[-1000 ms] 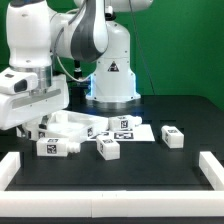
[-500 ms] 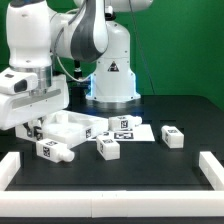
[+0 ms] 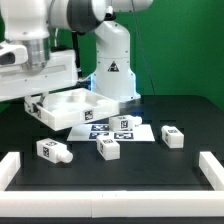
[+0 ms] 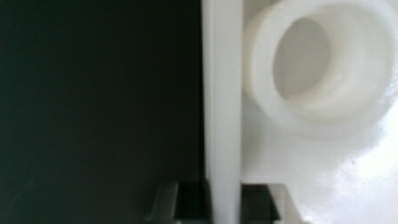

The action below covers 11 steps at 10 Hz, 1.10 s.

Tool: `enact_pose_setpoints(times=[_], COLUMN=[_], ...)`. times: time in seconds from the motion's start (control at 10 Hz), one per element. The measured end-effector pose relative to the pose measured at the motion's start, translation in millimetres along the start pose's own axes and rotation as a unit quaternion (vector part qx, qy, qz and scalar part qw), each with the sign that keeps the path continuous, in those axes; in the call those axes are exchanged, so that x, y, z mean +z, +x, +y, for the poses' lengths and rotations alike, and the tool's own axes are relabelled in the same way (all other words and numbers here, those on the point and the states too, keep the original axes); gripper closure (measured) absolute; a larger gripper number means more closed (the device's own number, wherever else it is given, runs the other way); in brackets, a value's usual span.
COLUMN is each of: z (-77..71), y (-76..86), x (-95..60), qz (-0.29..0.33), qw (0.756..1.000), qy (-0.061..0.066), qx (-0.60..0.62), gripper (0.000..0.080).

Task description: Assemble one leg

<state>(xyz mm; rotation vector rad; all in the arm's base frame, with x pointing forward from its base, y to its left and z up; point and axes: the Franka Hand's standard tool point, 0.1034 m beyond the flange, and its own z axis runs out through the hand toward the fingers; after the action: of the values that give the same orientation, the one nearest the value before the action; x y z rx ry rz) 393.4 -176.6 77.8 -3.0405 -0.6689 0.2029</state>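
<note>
My gripper (image 3: 39,104) is shut on the rim of the large white square panel (image 3: 76,108) and holds it tilted above the table at the exterior view's left. In the wrist view the panel's thin rim (image 4: 222,90) runs straight between my dark fingers (image 4: 173,201), the gripper (image 4: 219,202) closed on it, with a round raised socket (image 4: 320,70) beside the rim. Four legs, short white pegs with tags, lie on the black table: one at the left (image 3: 54,150), one in the middle (image 3: 108,148), one at the right (image 3: 172,136) and one on the marker board. None is touched.
The marker board (image 3: 120,128) lies flat behind three of the legs, partly under the lifted panel. White rails stand at the front left (image 3: 9,168) and front right (image 3: 211,168). The robot base (image 3: 113,70) is at the back.
The gripper has risen with the panel in it. The panel has come off the table and now hangs tilted above it. The left leg has turned a little; the other legs have not moved.
</note>
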Motion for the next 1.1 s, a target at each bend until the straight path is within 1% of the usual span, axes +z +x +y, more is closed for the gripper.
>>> enact_pose_setpoints(times=[0.1, 0.2, 0.3, 0.4, 0.5, 0.6, 0.9, 1.0, 1.1], z=[-2.9, -1.8, 0.9, 7.2, 11.9, 10.9, 10.4, 6.6, -0.8], y=[32.6, 60.6, 85.2, 110.2, 120.6, 117.7, 117.4, 119.1, 132.0], x=[-5.2, -7.3, -8.6, -9.3, -10.3, -8.3, -6.2, -6.2, -10.1], qz=[-0.004, -0.004, 0.0, 0.0, 0.0, -0.001, -0.003, -0.009, -0.018], qw=[0.999, 0.999, 0.995, 0.992, 0.993, 0.993, 0.993, 0.99, 0.987], qy=[-0.005, -0.014, -0.024, -0.033, -0.036, -0.035, -0.035, -0.031, -0.027], qx=[0.037, 0.05, 0.098, 0.121, 0.116, 0.114, 0.113, 0.136, 0.158], gripper=[0.0745, 0.0745, 0.0745, 0.0745, 0.0745, 0.0745, 0.0745, 0.0745, 0.0745])
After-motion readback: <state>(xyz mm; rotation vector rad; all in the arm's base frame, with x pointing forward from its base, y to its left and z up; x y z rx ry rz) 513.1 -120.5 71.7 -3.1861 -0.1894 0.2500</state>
